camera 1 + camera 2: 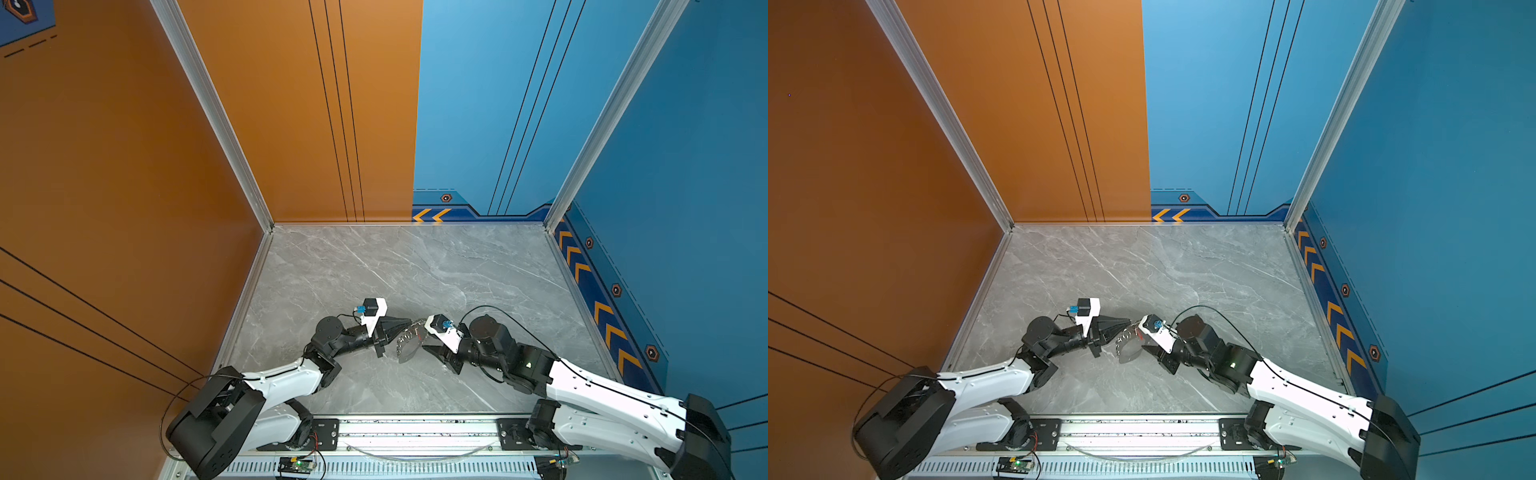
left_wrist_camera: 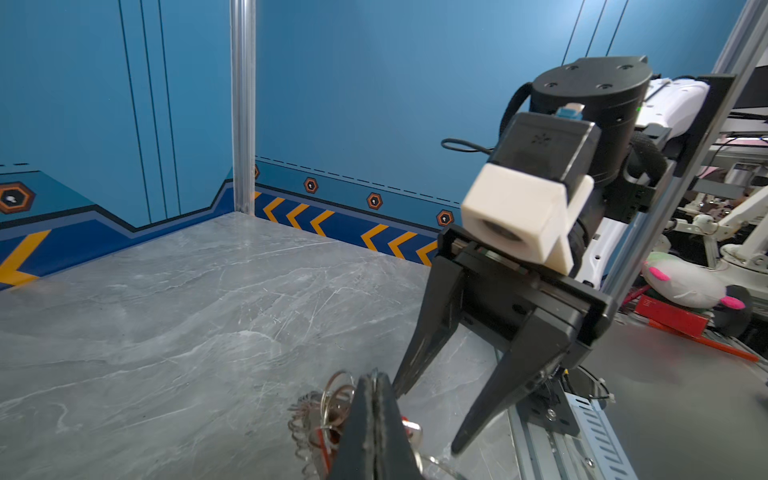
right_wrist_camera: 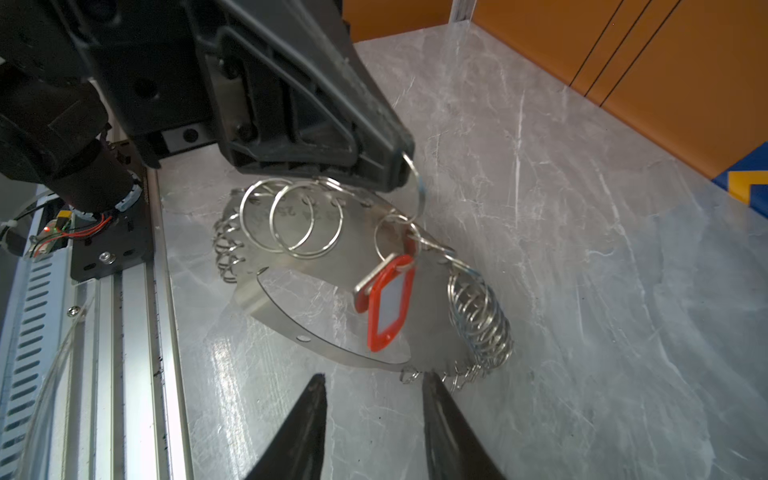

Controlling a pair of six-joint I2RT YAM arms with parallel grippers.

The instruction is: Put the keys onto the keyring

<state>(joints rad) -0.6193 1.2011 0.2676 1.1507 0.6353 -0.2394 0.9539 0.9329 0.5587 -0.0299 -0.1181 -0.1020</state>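
Marble table (image 3: 582, 249): left gripper (image 3: 397, 168) pinches keyring (image 3: 286, 309), a key (image 3: 390, 307) tag already hanging on it; right gripper (image 3: 374, 376) spread, empty; no key visible.

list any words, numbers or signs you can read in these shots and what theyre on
"25": stamped on the keyring band, right wrist view; faint, and the neighbouring numerals are too blurred to read.
key tag: white insert blank.
wall chevrons and hexagon marks: signs only, no words.

White arm shells (image 1: 286, 378); black joints (image 1: 330, 328); right pincer (image 2: 427, 422) black, tapered; white camera housing (image 2: 515, 216); black cables (image 2: 510, 106).
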